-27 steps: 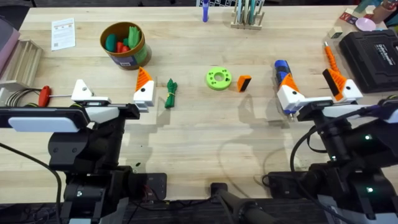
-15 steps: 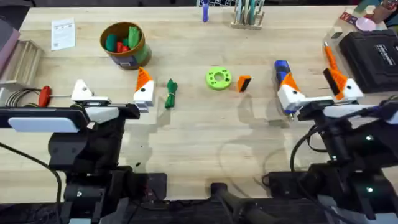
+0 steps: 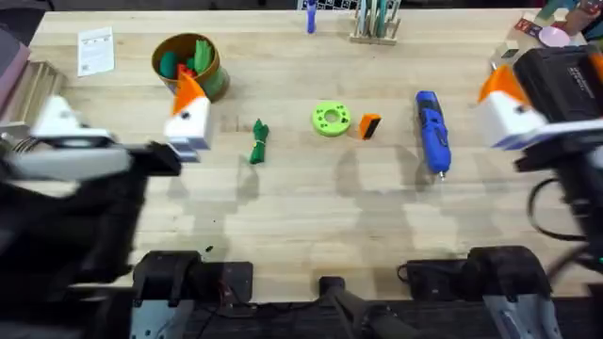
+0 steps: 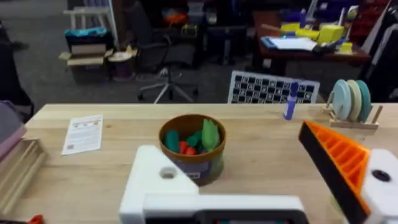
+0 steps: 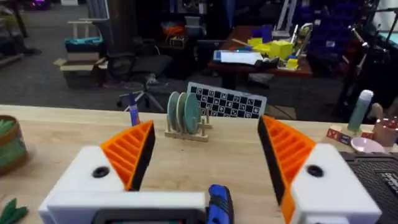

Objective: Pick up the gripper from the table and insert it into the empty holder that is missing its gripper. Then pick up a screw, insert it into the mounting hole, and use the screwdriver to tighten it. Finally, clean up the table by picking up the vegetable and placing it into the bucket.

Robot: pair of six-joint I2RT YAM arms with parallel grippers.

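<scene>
My left gripper (image 4: 261, 180) and right gripper (image 5: 205, 168) both hang spread wide, holding nothing. The orange gripper (image 3: 369, 126) sits at 3 o'clock of the green disc (image 3: 331, 119), the screwdriver (image 3: 432, 132) further that way.

Overhead looks straight down and forward across the counter (image 3: 311, 217), arms looming large at both lower corners. Left wrist view sits high, well above the wood, facing the far edge and the room beyond. Right wrist does likewise. Left wrist and overhead share the bucket (image 3: 189, 64) (image 4: 191, 148); right wrist and overhead share the screwdriver (image 3: 431, 128) (image 5: 219, 204).
</scene>
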